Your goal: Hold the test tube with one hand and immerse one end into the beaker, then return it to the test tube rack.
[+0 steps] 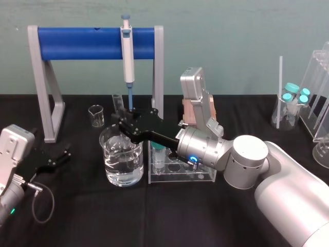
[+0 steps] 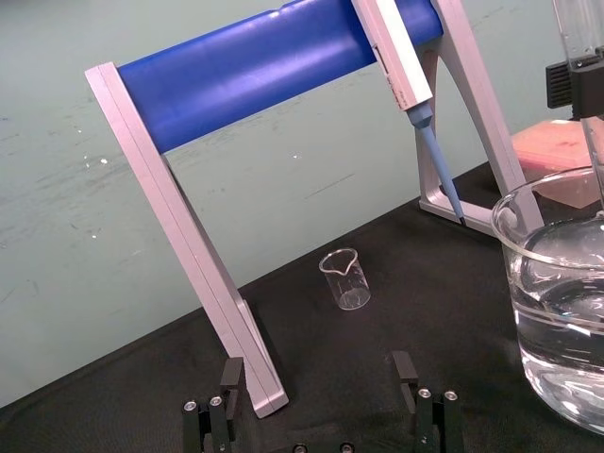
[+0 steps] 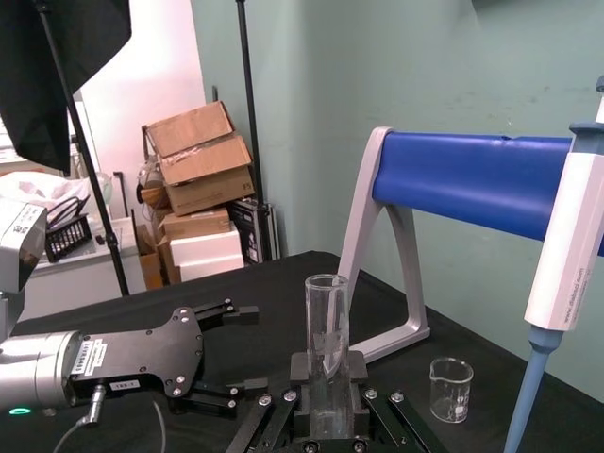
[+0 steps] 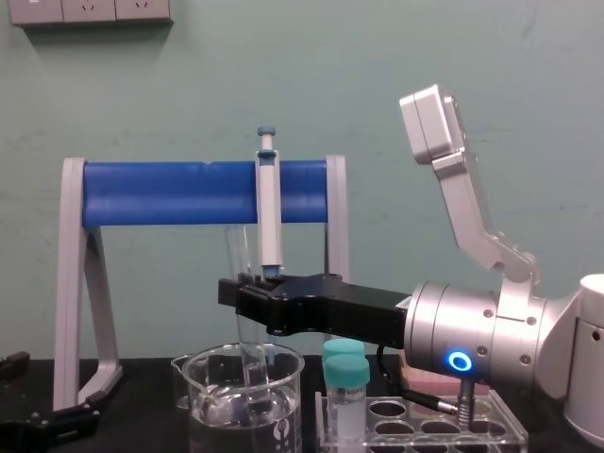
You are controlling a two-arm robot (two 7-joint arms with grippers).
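Right gripper (image 1: 122, 122): reaching in over the large beaker, its black fingers clamped on the test tube partway down the glass.
Test tube (image 1: 116, 104): held roughly upright. The open top stands clear above the fingers and the round lower end is down inside the beaker's mouth. From here I can't tell whether the tip is under the water.
Same grip up close: in the right wrist view the test tube (image 3: 327, 330) rises straight out from between the two pads.
Beaker (image 1: 123, 160): partly filled with clear liquid, on the black cloth just left of the test tube rack.
Test tube rack (image 1: 181, 174): clear acrylic, under the right forearm, with a teal-capped vial (image 1: 160, 154) standing in it.
Left gripper (image 1: 54, 157): low at the left edge of the table, well apart from the beaker, fingers spread with nothing between them.
Behind: a pipette (image 1: 127, 51) hangs on the blue-and-grey pipette stand (image 1: 92, 43), and a small beaker (image 1: 95, 116) sits beneath the bar.
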